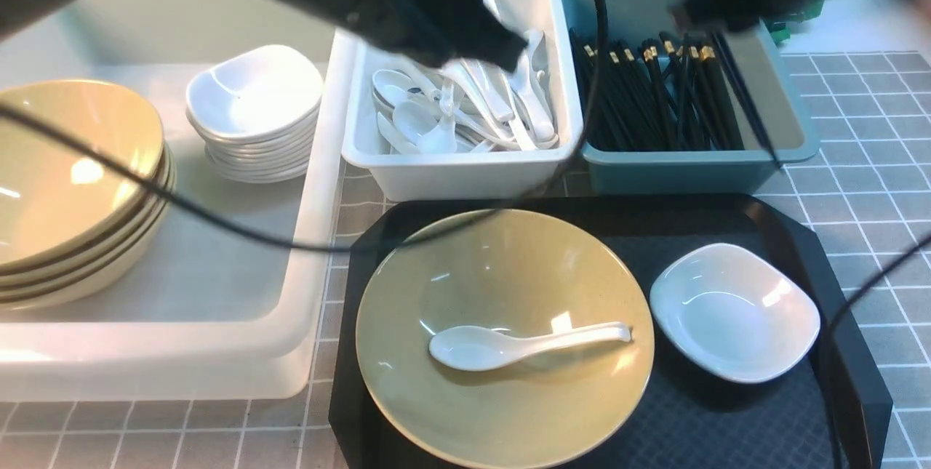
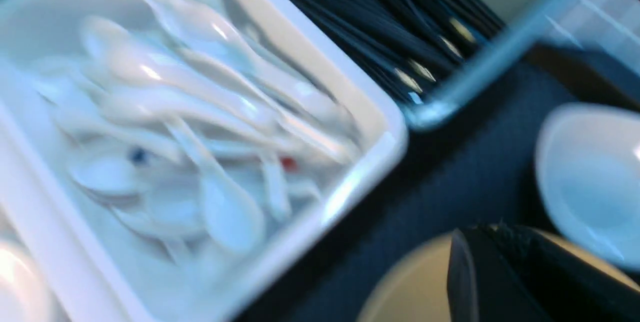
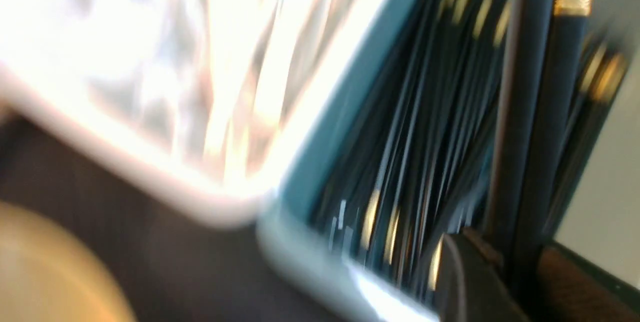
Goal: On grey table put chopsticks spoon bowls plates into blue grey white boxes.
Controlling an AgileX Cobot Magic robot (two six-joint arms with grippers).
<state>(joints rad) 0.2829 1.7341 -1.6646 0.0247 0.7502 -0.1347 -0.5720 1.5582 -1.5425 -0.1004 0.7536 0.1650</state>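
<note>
My right gripper (image 1: 694, 14) hangs over the blue-grey box (image 1: 676, 171) and is shut on a pair of black chopsticks (image 1: 749, 105) that slant down across the box's right side. In the right wrist view the held chopsticks (image 3: 530, 112) run between my fingers (image 3: 465, 272). Many chopsticks (image 1: 654, 98) lie in that box. My left gripper (image 1: 509, 47) is shut and empty over the small white box (image 1: 465, 171) of spoons. An olive-yellow bowl (image 1: 502, 294) with a white spoon (image 1: 524, 344) in it and a white plate (image 1: 734, 313) sit on the black tray (image 1: 727, 222).
The large milky white box (image 1: 218, 353) at the left holds a stack of yellow bowls (image 1: 65, 185) and a stack of white plates (image 1: 254, 102). Black cables cross in front of the boxes. The grey table (image 1: 858, 127) shows at the right.
</note>
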